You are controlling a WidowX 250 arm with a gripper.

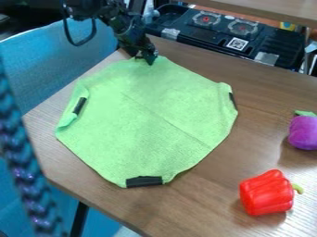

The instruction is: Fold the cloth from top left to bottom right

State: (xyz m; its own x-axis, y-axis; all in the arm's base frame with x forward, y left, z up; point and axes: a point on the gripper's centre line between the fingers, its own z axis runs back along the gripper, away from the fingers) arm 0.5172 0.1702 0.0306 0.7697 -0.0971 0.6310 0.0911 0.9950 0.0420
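The gripper [147, 59] hangs at the top of the camera view, low over the cloth's far corner, its tips touching or almost touching the fabric. Whether it holds the cloth cannot be made out. The green cloth [145, 115] lies spread on the wooden table, mostly flat, with a crease running across its middle. Dark patches sit at its left, right and near corners, and its left and right edges curl up a little.
A red toy pepper [266, 193] lies at the lower right, and a purple toy eggplant [303, 132] at the right edge. Behind the table [260, 97] stands a dark toy stove [226, 34]. A blue chair is at the left, with a blurred braided strand in front.
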